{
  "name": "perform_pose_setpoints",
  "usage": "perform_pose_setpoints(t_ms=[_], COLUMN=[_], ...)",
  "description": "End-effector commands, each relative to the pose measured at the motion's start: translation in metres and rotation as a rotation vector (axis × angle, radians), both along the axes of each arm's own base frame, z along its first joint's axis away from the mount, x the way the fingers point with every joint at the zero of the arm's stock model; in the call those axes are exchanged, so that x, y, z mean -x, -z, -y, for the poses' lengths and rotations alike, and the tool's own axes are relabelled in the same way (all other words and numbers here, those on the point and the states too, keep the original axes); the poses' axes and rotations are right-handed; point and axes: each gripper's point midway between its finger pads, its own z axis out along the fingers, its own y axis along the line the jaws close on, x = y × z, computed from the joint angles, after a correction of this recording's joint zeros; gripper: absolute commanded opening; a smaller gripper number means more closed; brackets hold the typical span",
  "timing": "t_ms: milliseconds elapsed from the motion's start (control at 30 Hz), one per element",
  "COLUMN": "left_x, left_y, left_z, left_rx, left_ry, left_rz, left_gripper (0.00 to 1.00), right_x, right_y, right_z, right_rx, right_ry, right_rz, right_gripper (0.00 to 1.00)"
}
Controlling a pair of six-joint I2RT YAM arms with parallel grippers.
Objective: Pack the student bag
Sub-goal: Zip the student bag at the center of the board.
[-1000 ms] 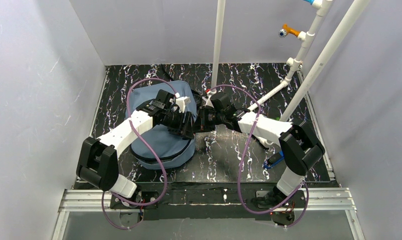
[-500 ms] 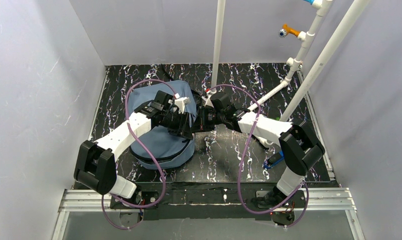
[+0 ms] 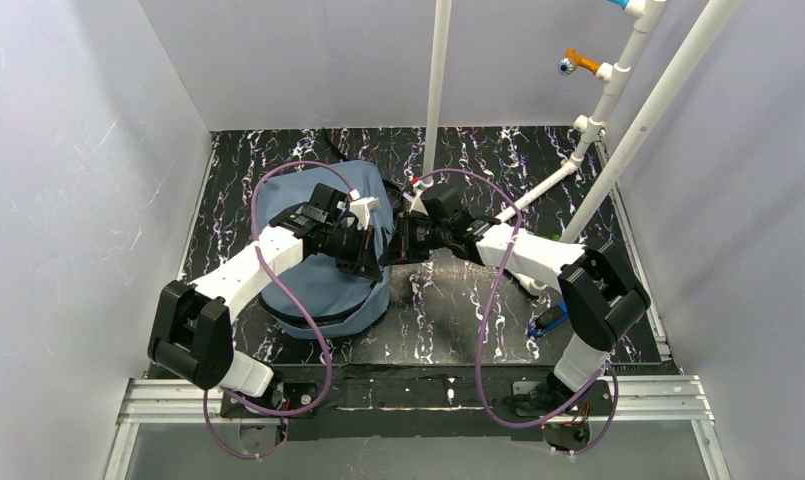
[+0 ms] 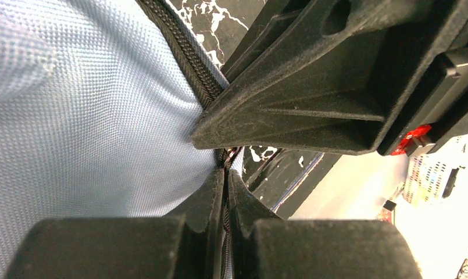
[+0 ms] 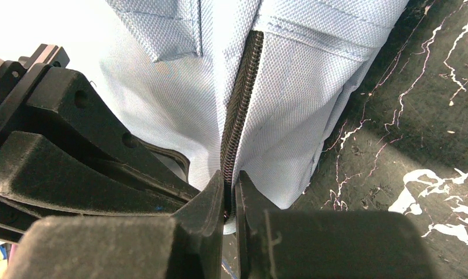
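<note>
Student bag [image 3: 313, 285] lies just left of the white pipe [image 3: 439, 80], on its near side. My left gripper [image 4: 225, 174] is clamped on the zipper [image 5: 240, 99]; my right gripper [image 5: 230, 180] pinches the same zipper, facing it. Step in hand, as I judge it: working the zipper. The next move calls for a steady pull along the track, with the fabric held taut.

Student bag [image 3: 348, 295] on table [image 3: 458, 300], left of centre; left claw [image 3: 370, 262], right claw [image 3: 394, 247] side by side at bag's right edge.
</note>
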Motion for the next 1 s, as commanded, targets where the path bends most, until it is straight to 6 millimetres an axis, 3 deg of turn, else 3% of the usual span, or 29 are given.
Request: perform_pose_setpoints(t_ms=[0,267,400,567,700,967], left_x=[0.011,0.022,0.030,0.031,0.029,0.023], left_y=[-0.008,-0.024,-0.027,-0.031,-0.036,-0.038], left_z=[-0.014,-0.022,-0.011,0.012,0.013,0.013], left_rx=[-0.037,-0.012,0.105,0.272,0.305,0.368], left_ry=[0.007,-0.013,0.011,0.021,0.025,0.037], left_rz=[0.009,0.025,-0.113,-0.240,-0.217,-0.274], left_gripper=[0.00,0.00,0.00,0.00,0.00,0.00], right_x=[0.002,0.000,0.000,-0.023,-0.036,-0.028], right_y=[-0.023,-0.026,-0.027,-0.035,-0.031,-0.035], right_z=[-0.014,-0.022,-0.026,-0.025,-0.017,-0.017], right_rx=[-0.081,-0.171,-0.221,-0.210,-0.231,-0.241], right_ry=[-0.071,-0.231,-0.311,-0.312,-0.355,-0.419], right_rz=[0.073,0.171,0.186,0.195,0.194,0.209], right_gripper=[0.01,0.01,0.01,0.01,0.01,0.01])
